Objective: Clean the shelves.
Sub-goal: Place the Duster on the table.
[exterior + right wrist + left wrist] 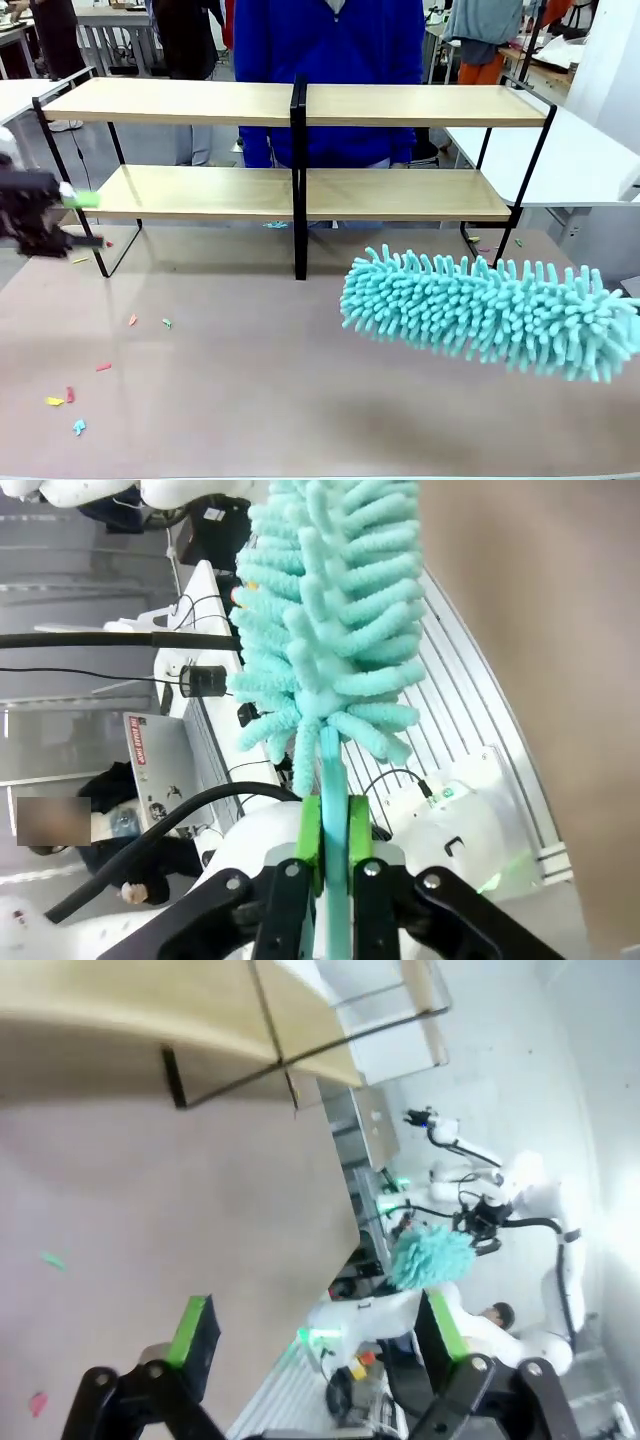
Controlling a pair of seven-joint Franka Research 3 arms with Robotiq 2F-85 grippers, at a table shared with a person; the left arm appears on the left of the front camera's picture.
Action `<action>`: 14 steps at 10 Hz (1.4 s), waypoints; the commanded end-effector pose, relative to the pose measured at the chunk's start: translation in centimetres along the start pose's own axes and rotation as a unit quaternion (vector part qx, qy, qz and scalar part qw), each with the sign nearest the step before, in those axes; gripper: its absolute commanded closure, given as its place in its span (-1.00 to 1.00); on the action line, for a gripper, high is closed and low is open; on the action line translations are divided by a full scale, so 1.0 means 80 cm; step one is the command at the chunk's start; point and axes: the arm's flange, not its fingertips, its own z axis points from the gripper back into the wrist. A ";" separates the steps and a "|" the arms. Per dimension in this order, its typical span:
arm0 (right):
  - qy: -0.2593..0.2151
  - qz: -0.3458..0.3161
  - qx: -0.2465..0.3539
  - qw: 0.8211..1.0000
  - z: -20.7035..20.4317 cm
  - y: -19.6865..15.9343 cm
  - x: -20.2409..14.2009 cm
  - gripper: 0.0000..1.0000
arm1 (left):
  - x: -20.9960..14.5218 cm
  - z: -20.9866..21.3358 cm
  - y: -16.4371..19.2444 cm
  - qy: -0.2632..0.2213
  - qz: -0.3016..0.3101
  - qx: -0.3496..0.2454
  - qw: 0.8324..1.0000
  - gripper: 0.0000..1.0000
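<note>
Right tool [335,830] is clamped on the handle of a teal duster [490,310], held above the surface [300,400] in front of the shelves [300,105], not touching them. Left tool [315,1335], at the shelves' left end, stands apart, holding nothing

Left gripper [315,1345] is hovering over the pinkish surface [180,1220], green-padded fingers [192,1332] standing apart with nothing between. The shelves [150,1020] are lying farther off. Beyond the surface edge, the other arm is carrying a teal duster [432,1256].
</note>
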 end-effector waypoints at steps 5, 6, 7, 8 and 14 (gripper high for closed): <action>0.039 0.008 0.031 0.999 -0.015 -0.035 0.041 0.75 | -0.041 -0.031 0.088 0.048 0.067 -0.022 0.996 -1.00; 0.077 0.006 0.040 0.996 -0.037 -0.074 0.072 0.75 | -0.041 -0.031 0.088 0.048 0.067 -0.022 0.996 -1.00; 0.092 0.008 0.061 0.994 -0.053 -0.105 0.095 0.75 | -0.041 -0.031 0.088 0.048 0.067 -0.022 0.996 -1.00; 0.089 0.007 0.092 0.992 -0.062 -0.126 0.109 0.75 | -0.041 -0.031 0.088 0.048 0.067 -0.022 0.996 -1.00; 0.083 -0.091 0.077 0.989 -0.082 -0.243 0.123 -0.43 | -0.041 -0.031 0.088 0.048 0.067 -0.022 0.996 -1.00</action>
